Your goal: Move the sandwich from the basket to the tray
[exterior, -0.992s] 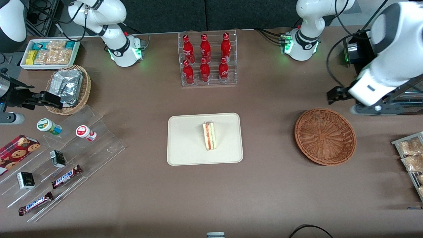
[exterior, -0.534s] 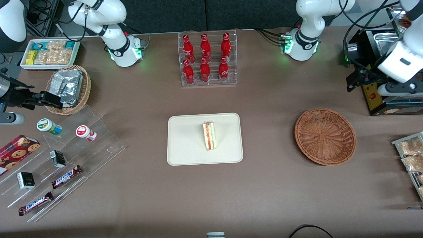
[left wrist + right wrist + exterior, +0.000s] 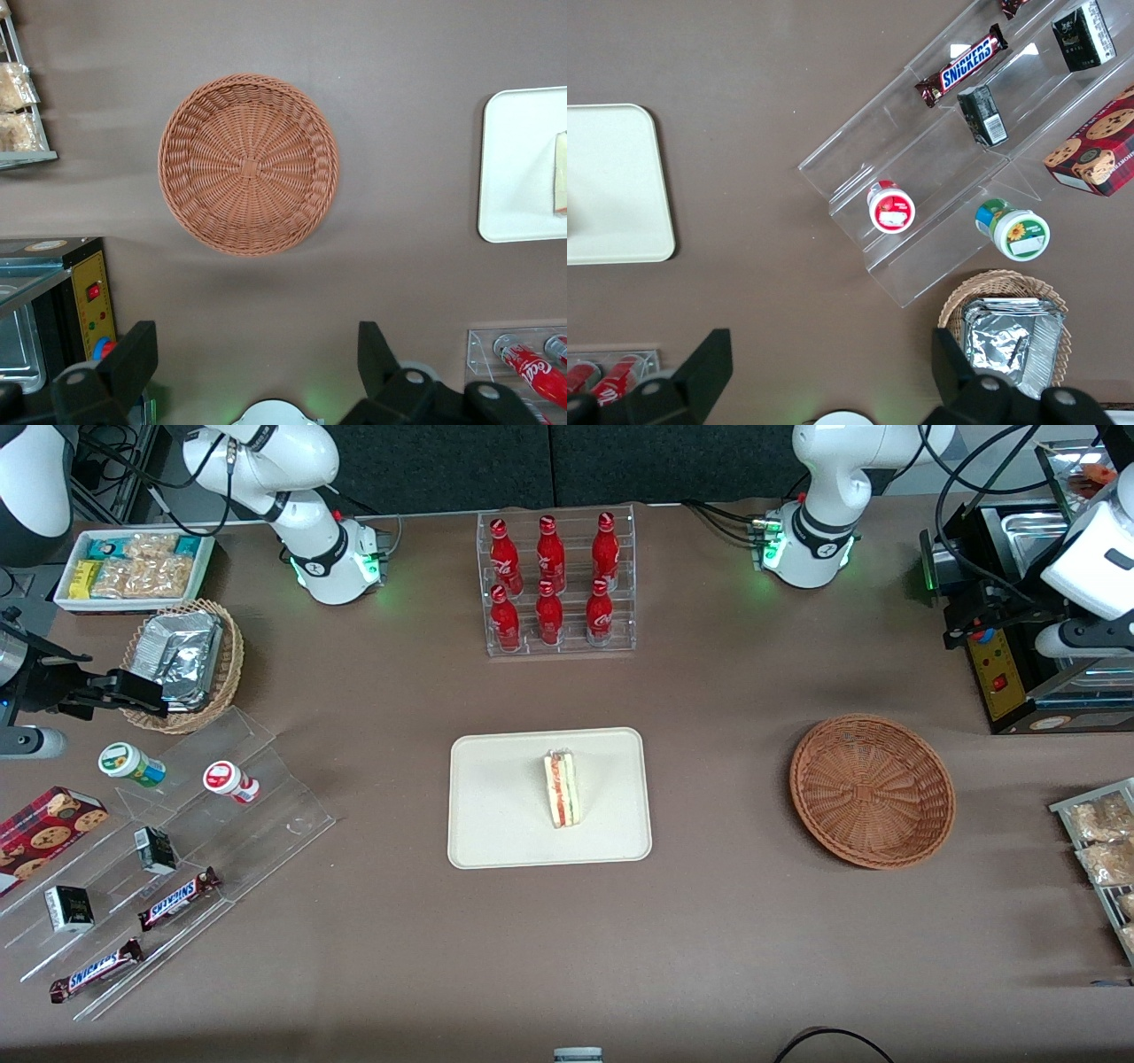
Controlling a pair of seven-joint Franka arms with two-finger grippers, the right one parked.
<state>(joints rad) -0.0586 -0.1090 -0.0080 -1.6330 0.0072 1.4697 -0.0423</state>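
- Jaws stand wide apart with nothing between them; the left gripper hangs high above the working arm's end of the table, farther from the front camera than the basket.
- Over the last second the gripper has drawn up and away toward the black machine at the table's edge, clear of the basket.
- Basket is empty, its woven floor bare in the wrist view.
- Sandwich lies on the tray, just toward three o'clock of the tray's middle in the front view, cut edge showing; the tray sits well apart from the basket, at its nine o'clock.
- Judged from this, nothing has been placed and the arm is retreating.
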